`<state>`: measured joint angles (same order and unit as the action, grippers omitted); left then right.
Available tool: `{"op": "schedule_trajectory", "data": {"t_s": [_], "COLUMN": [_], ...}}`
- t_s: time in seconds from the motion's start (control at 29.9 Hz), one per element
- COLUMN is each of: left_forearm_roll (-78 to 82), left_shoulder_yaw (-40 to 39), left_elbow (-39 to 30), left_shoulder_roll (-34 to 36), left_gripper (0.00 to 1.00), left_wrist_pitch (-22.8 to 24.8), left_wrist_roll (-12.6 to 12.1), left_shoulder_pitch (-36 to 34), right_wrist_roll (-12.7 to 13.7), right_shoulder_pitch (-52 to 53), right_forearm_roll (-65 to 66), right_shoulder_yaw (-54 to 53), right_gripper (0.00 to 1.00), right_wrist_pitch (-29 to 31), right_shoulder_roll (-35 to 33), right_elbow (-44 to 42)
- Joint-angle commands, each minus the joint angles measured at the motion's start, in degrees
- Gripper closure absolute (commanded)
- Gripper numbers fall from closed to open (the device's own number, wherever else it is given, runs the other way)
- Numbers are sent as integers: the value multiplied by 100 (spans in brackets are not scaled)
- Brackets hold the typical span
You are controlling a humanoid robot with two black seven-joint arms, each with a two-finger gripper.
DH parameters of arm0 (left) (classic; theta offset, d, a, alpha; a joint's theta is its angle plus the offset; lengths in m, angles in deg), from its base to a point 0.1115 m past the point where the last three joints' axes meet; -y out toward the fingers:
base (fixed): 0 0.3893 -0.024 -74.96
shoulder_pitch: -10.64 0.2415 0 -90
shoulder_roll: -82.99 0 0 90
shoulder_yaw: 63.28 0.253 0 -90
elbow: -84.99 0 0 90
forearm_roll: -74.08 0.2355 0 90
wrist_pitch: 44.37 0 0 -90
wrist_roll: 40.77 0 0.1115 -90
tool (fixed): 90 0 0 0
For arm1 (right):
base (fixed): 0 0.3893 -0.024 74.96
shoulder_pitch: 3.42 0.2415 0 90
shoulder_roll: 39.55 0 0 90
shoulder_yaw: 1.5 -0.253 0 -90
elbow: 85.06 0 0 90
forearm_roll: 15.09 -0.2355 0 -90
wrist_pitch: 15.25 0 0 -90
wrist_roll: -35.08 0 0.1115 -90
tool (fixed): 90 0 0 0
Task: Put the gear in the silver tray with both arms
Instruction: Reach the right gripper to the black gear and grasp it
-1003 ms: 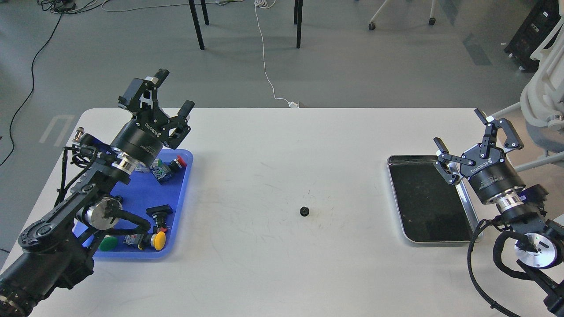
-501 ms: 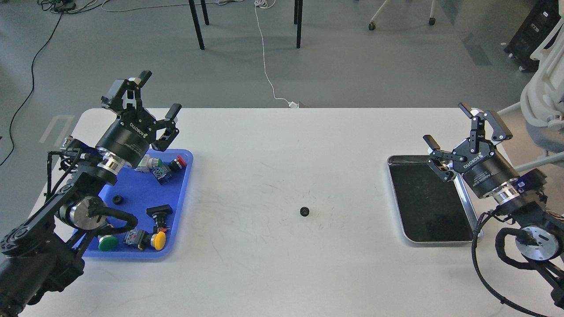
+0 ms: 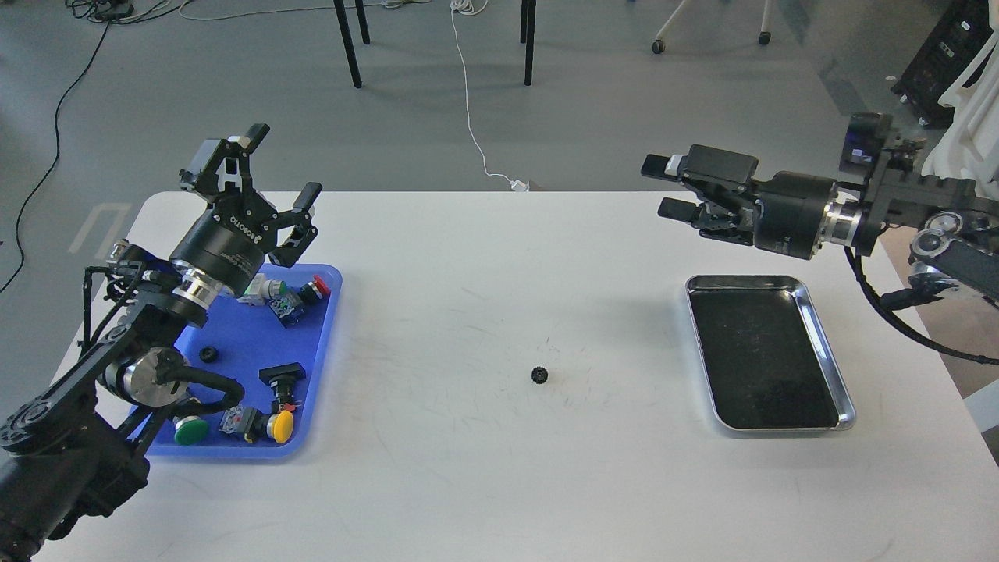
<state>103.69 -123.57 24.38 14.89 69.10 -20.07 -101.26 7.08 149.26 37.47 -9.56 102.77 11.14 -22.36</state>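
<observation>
A small black gear (image 3: 538, 375) lies on the white table (image 3: 499, 484), near its middle. The silver tray (image 3: 824, 341) lies at the right with a dark, empty floor. My left gripper (image 3: 273, 176) is open and empty, raised above the far end of the blue tray, far left of the gear. My right gripper (image 3: 662, 187) is open and empty, held high and pointing left, above the table just beyond the silver tray's far edge.
A blue plastic tray (image 3: 324, 351) at the left holds several push buttons, switches and another small black gear (image 3: 207, 354). Chair legs and cables are on the floor beyond the table. A white chair stands at the far right.
My right arm has swung up from over the silver tray's right side and now points left, well above the table. My left gripper moved back and left earlier and has since held still.
</observation>
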Motion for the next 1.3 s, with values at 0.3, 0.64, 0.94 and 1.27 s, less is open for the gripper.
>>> {"op": "schedule_trajectory", "data": {"t_s": [0.3, 0.64, 0.94, 1.27], "left_forearm_roll": [0, 0, 0, 0], "left_shoulder_yaw": [0, -9, -9, -9], "left_elbow": [-83, -83, -83, -83], "left_shoulder_roll": [8, 8, -1, -1], "left_gripper": [2, 2, 2, 2], "left_wrist_pitch": [-1, 8, 17, 34], "left_wrist_roll": [-5, -5, -5, 4], "left_shoulder_pitch": [1, 1, 10, 10], "right_wrist_roll": [0, 0, 0, 0], "right_shoulder_pitch": [1861, 1924, 1775, 1458], "right_forearm_roll": [3585, 3594, 3594, 3594], "right_shoulder_yaw": [2746, 3855, 4181, 4189], "right_gripper": [1, 7, 21, 33], "right_wrist_pitch": [-340, -1105, -1465, -1765], "right_shoulder_roll": [1547, 2954, 3403, 3562], "right_elbow": [-91, -767, -978, -1172]}}
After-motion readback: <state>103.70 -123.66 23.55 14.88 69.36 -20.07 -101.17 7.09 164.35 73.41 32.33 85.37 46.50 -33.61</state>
